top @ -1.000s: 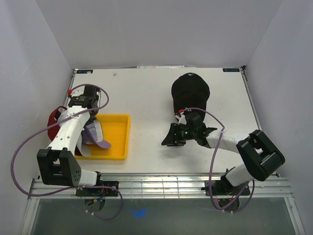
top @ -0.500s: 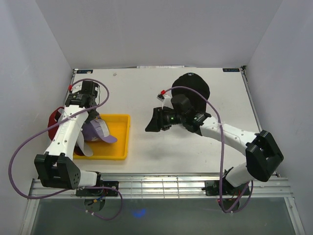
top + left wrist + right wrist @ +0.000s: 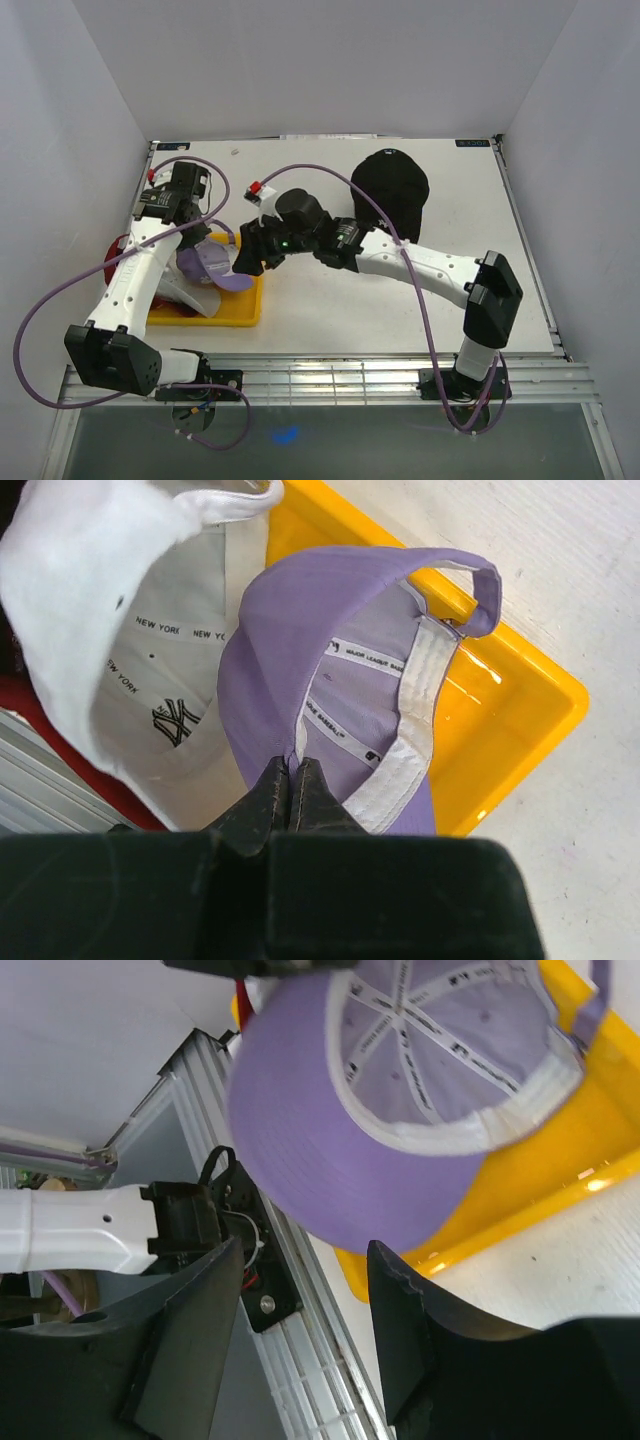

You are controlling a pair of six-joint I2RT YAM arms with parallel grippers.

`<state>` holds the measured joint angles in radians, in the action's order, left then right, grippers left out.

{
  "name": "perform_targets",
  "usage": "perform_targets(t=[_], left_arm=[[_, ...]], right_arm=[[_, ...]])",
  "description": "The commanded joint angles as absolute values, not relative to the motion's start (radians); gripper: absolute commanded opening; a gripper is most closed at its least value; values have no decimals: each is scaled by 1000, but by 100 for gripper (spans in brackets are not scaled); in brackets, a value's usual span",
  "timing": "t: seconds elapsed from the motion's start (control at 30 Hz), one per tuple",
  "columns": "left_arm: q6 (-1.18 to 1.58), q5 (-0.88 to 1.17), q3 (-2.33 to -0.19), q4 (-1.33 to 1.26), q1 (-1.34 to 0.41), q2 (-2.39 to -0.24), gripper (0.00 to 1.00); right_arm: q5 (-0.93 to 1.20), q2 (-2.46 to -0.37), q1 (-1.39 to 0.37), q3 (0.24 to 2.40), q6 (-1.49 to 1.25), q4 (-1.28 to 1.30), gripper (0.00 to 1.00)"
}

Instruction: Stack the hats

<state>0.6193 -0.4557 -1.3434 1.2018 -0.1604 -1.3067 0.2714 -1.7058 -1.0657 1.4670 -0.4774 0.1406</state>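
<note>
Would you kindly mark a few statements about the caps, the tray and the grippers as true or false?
1. The left gripper is shut on the purple cap. True.
2. The right gripper grips the black cap. False: it is open by the purple cap's brim, and the black cap lies apart on the table.
3. The white cap shows its inside lettering. True.
4. The tray is red. False: it is yellow.

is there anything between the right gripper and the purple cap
Nothing. In the right wrist view the open right gripper faces the purple cap brim-first with only air between; the yellow tray lies behind it.
</note>
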Motion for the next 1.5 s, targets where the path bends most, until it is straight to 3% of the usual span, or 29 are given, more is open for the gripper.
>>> perform_targets(t=[0.0, 0.2, 0.5, 0.83, 1.0, 1.2, 1.4, 1.47], left_arm=[[655, -442, -1378, 1215, -195, -1267, 0], [681, -446, -1378, 1229, -238, -1266, 0], [673, -428, -1370, 1229, -253, -1247, 0], [637, -391, -1353, 1216, -252, -1230, 0], [617, -356, -1350, 1203, -252, -1226, 0], [601, -330, -1336, 1189, -253, -1215, 0], [588, -273, -1348, 1167, -253, -1197, 5], [583, -253, -1373, 1164, -252, -1198, 12]], right_arm=[[154, -1756, -1137, 1613, -433, 193, 59], [72, -1891, -1210, 1799, -408, 270, 64], [-115, -1977, -1269, 1871, -391, 319, 66], [-276, -1842, -1328, 1521, -410, -29, 62], [-316, -1850, -1330, 1515, -393, -60, 62], [-337, -1878, -1335, 1562, -405, -32, 50], [-353, -1893, -1335, 1600, -416, 29, 23], [-357, -1888, -1335, 1608, -419, 40, 12]])
